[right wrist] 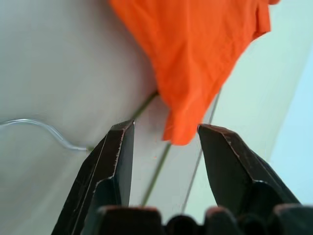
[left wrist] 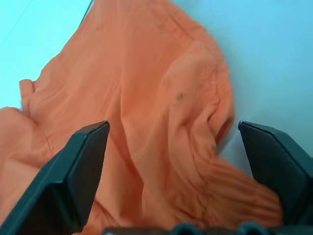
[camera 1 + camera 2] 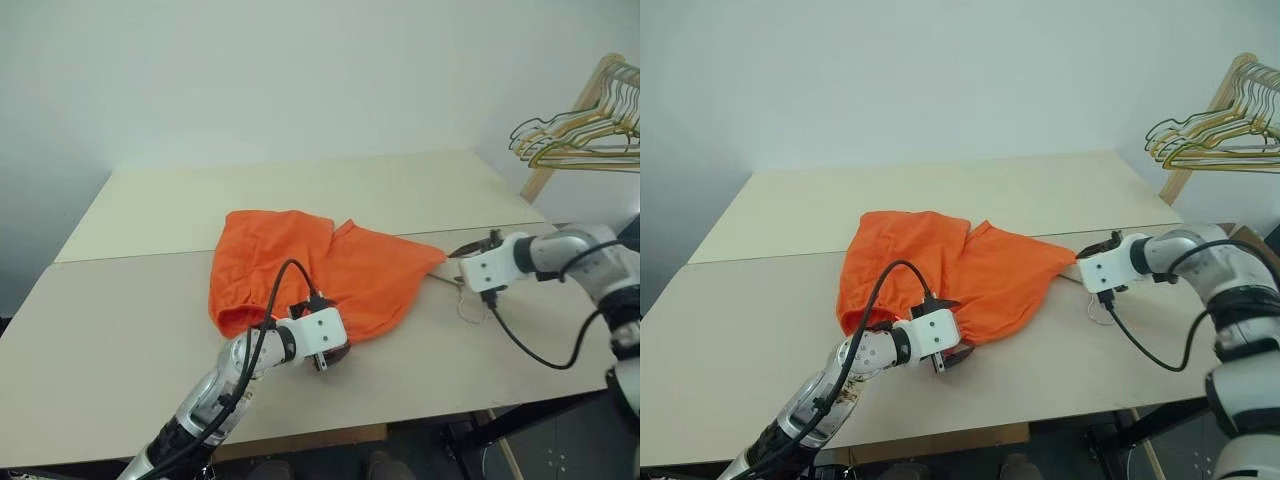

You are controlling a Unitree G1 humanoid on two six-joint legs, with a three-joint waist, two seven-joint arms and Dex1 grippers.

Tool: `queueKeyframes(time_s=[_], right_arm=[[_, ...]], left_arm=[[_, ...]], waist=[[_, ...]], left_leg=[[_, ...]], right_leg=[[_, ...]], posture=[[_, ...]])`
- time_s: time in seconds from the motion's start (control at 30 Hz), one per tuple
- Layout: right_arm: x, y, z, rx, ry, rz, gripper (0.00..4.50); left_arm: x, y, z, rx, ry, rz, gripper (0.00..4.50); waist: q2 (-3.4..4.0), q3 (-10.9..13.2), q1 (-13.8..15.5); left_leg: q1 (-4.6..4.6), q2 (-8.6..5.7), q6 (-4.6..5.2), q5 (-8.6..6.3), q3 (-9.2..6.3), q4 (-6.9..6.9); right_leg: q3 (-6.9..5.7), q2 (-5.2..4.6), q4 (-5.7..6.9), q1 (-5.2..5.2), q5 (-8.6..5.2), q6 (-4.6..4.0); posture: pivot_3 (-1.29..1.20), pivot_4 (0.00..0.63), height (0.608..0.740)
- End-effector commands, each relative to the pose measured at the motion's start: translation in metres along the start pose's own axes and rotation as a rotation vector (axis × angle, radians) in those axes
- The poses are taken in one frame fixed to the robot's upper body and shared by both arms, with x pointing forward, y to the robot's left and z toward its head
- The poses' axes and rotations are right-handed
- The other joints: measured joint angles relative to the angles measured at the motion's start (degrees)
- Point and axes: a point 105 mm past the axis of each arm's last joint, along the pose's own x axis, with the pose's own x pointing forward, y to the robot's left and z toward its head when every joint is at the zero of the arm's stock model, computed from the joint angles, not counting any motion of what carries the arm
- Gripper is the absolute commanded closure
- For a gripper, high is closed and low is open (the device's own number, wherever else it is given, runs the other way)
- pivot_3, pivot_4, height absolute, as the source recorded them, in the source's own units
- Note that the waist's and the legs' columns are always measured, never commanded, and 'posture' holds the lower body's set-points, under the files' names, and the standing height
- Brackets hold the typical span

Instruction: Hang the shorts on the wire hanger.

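Note:
The orange shorts [image 3: 320,265] lie spread and rumpled at the middle of the table [image 3: 120,330]. My left gripper [image 3: 335,355] is at their near edge, open, its fingers [image 2: 78,166] wide on either side of the gathered fabric [image 2: 161,112]. Just off the shorts' right corner [image 1: 186,122] my right gripper [image 3: 462,250] stands open with nothing between its fingers [image 1: 115,156]. A thin green wire of the wire hanger [image 1: 157,171] comes out from under that corner, and its pale hook [image 3: 470,305] lies on the table. The shorts cover part of it.
A bunch of gold and green hangers [image 3: 575,135] hangs on a wooden rack at the far right, beyond the table. A seam [image 3: 130,255] runs across the table under the far part of the shorts. Black cables loop from both wrists.

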Motion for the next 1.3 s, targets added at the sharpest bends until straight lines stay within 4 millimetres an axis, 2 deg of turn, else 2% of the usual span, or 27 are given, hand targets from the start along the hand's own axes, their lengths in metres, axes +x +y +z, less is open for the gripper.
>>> queueKeyframes(time_s=[0.03, 0.17, 0.3, 0.4, 0.53, 0.63, 0.77, 0.87, 0.97, 1.13, 1.3], right_arm=[[-0.018, -0.021, 0.033, 0.062, -0.148, -0.096, 2.0], [-0.02, -0.022, 0.062, 0.136, -0.25, -0.162, 2.0], [-0.012, -0.018, 0.086, 0.24, -0.283, -0.201, 2.0], [-0.008, -0.015, 0.101, 0.292, -0.295, -0.219, 1.44], [0.002, -0.005, 0.144, 0.335, -0.393, -0.197, 0.02], [0.007, -0.001, 0.168, 0.353, -0.453, -0.173, 0.02], [0.016, 0.0, 0.194, 0.352, -0.506, -0.148, 0.02], [0.027, -0.007, 0.212, 0.411, -0.534, -0.142, 0.02], [0.041, -0.011, 0.227, 0.436, -0.516, -0.138, 0.02], [0.049, -0.007, 0.236, 0.432, -0.503, -0.137, 0.02], [0.048, -0.006, 0.232, 0.409, -0.504, -0.134, 0.02]], left_arm=[[-0.022, 0.001, 0.028, -0.006, -0.159, -0.042, 0.04], [-0.056, 0.002, 0.028, 0.005, -0.197, -0.087, 0.04], [-0.097, 0.017, 0.01, -0.001, -0.116, -0.065, 0.04], [-0.119, 0.03, 0.001, -0.021, -0.076, -0.012, 0.0], [-0.152, 0.063, -0.027, 0.007, 0.054, 0.125, 0.0], [-0.166, 0.08, -0.048, 0.055, 0.135, 0.15, 0.0], [-0.177, 0.097, -0.074, 0.15, 0.242, 0.112, 0.0], [-0.184, 0.112, -0.078, 0.12, 0.234, 0.142, 0.0], [-0.19, 0.112, -0.092, 0.132, 0.276, 0.116, 0.0], [-0.174, 0.099, -0.113, 0.161, 0.303, 0.004, 0.0], [-0.145, 0.109, -0.116, 0.162, 0.244, 0.024, 0.0]], waist=[[0.03, 0.0, -0.3], [0.18, -0.1, -0.8], [0.21, -0.1, -0.4], [0.19, -0.1, 0.3], [0.19, -0.1, 1.3], [0.18, -0.2, 1.9], [-0.02, -0.2, 2.2], [-0.07, -0.2, 1.9], [-0.15, -0.2, 1.2], [-0.15, -0.2, 0.7], [-0.34, -0.3, 1.0]], left_leg=[[0.02, 0.04, 0.0, 0.0, 0.02, 0.0], [0.07, 0.13, 0.03, -0.03, 0.05, -0.03], [0.26, 0.14, 0.05, -0.04, 0.05, -0.04], [0.26, 0.11, 0.11, -0.07, 0.09, -0.03], [0.19, 0.05, 0.12, -0.09, 0.07, -0.03], [0.18, 0.01, 0.11, -0.08, 0.07, -0.03], [0.27, -0.03, 0.12, -0.08, 0.09, -0.02], [0.24, -0.04, 0.08, -0.07, 0.06, -0.02], [0.21, -0.04, -0.03, -0.01, 0.1, -0.02], [0.05, -0.1, -0.15, 0.05, 0.02, 0.02], [0.02, -0.12, -0.11, 0.03, -0.19, 0.11]], right_leg=[[0.03, 0.0, 0.01, -0.01, 0.0, 0.0], [0.15, -0.04, 0.08, -0.02, 0.0, -0.01], [0.15, -0.03, 0.1, 0.13, -0.01, -0.02], [0.12, -0.03, 0.09, 0.11, -0.01, -0.01], [0.02, -0.02, 0.07, 0.03, -0.01, 0.0], [0.0, -0.02, 0.04, 0.03, -0.01, 0.0], [-0.08, -0.02, 0.0, 0.1, -0.01, 0.0], [-0.18, -0.03, 0.01, 0.06, 0.0, 0.0], [-0.18, -0.03, 0.08, -0.03, 0.0, 0.0], [-0.39, -0.08, 0.1, -0.12, 0.0, 0.0], [-0.73, -0.08, 0.12, -0.05, 0.02, -0.02]], posture=[[0.0, 0.0, 0.74], [0.0, 0.0, 0.74], [0.01, 0.0, 0.74], [0.03, 0.0, 0.74], [0.04, 0.0, 0.74], [0.04, 0.0, 0.74], [0.03, 0.0, 0.74], [0.0, 0.0, 0.74], [0.0, 0.0, 0.74], [0.01, 0.0, 0.74], [0.01, 0.0, 0.74]])
